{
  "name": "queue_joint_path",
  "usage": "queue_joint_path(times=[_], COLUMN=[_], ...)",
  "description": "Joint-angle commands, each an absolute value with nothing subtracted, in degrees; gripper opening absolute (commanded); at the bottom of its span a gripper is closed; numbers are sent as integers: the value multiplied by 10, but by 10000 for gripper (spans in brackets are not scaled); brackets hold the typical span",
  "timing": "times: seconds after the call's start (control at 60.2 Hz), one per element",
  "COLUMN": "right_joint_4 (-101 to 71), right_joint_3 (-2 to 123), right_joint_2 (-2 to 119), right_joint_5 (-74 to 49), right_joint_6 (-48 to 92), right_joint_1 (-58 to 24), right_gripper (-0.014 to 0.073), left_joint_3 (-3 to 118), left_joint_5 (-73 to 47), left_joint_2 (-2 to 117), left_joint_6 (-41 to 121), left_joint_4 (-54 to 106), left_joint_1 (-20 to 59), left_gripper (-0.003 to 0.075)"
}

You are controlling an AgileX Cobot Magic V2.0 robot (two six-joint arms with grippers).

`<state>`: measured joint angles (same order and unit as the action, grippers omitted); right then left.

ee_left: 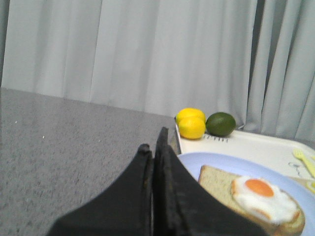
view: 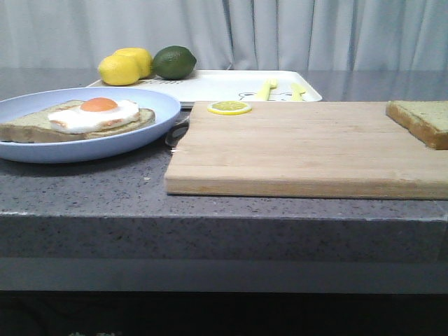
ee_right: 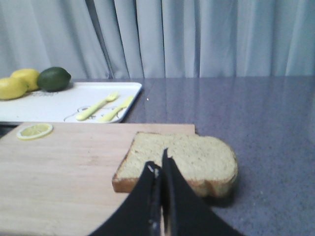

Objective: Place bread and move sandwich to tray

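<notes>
the wooden cutting board (view: 308, 148) is the landmark, lying at the near edge of the grey counter (view: 84, 192). on the board's far right corner sits the bread (view: 422, 120), cut off by the front view's edge and overhanging the board slightly in the right wrist view. a lemon slice (view: 229, 107) lies on the board's far left edge.

left of the board, its rim close to the board's corner, is the pale-blue plate (view: 28, 105); it holds the sandwich (view: 77, 120), here one slice of bread topped with a fried egg, yolk up. a small dark shape between plate and board is too hidden to name.

behind the board lies the tray (view: 217, 85), its near rim hidden by board and plate. it holds two pale yellow utensils (view: 280, 89) and faint printed marks. at its far left corner sit two lemons (view: 126, 66) and an avocado (view: 174, 62).

the right gripper (ee_right: 160, 164) has its fingers pressed together with nothing between them, its tips just before the bread's near crust. the left gripper (ee_left: 153, 142) is likewise closed and empty, beside the plate's rim, apart from the sandwich.
</notes>
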<state>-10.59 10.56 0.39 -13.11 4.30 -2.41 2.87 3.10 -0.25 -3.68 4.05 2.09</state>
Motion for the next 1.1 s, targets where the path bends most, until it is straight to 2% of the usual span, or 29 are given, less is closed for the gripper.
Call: queue_joint_path(times=[0.0,0.183,0.299,0.465,0.531,0.631,0.697,0.73,0.764,0.83,0.88,0.946,1.079], right_joint_4=[-104,-104,-104,-104,-104,-104,-104,-104,-104,-104,-104,-103,-103], right_joint_3=[189,309,338,340,340,340,340,340,340,340,340,341,367], right_joint_2=[38,154,218,252,253,253,253,253,253,253,253,257,314], right_joint_5=[-144,-227,-219,-196,-195,-198,-203,-203,-203,-203,-201,-200,-247], right_joint_6=[48,48,48,48,48,48,48,48,48,48,48,48,48], right_joint_1=[-22,-22,-22,-23,-23,-23,-23,-23,-23,-23,-23,-23,-23], right_gripper=[-77,-77,-77,-69,-13,166,357,422,503,589,613,616,616], left_joint_3=[106,240,278,290,290,289,288,288,288,288,288,288,288], left_joint_5=[57,-87,-81,-54,-51,-49,-49,-49,-49,-44,-40,-39,-39], left_joint_2=[3,126,224,283,291,295,295,295,295,295,295,295,295], left_joint_6=[-40,-31,-12,-5,-5,-5,-5,-5,-5,-5,-5,-5,-5], left_joint_4=[47,45,38,28,28,28,28,28,28,28,28,28,28], left_joint_1=[20,20,20,20,20,20,20,20,20,20,20,20,20], left_gripper=[-19,-19,-19,-19,-18,2,97,148,242,417,517,590,586])
